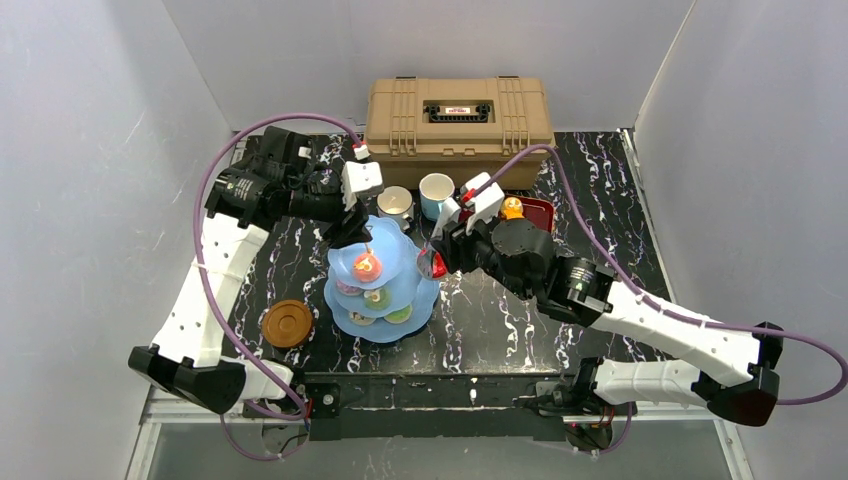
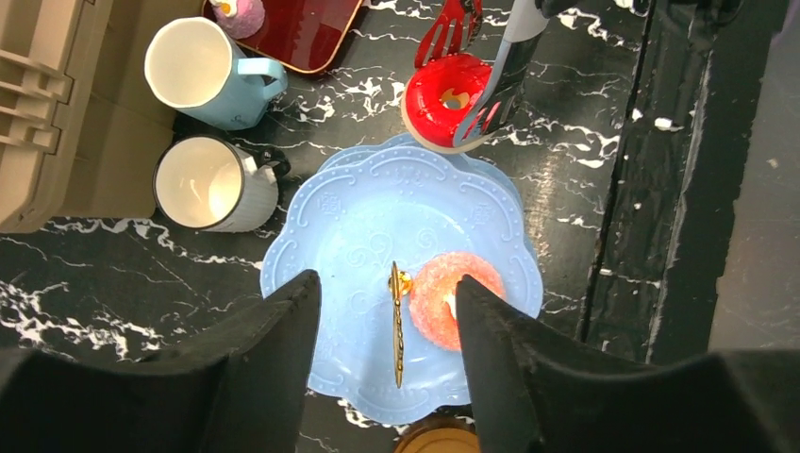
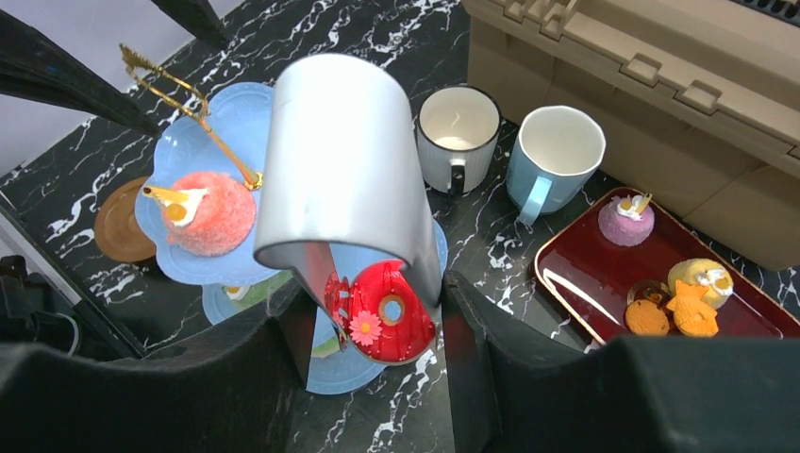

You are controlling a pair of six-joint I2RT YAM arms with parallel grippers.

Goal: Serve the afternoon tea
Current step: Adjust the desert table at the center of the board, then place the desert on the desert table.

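While left claw (image 2: 387, 288) gapes over pink cake (image 2: 436, 302) on stand (image 2: 377, 203), right claw (image 3: 373, 293) clasps tongs (image 3: 340, 160) pinching red donut (image 3: 389, 326)

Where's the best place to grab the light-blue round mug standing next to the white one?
I'd pinch the wall of the light-blue mug at its rim from above, one finger inside, one outside, on the side toward the dark-red tray. It stands upright, mouth open; the white ribbed mug crowds the other side.

Bright, even light (soft shadows)
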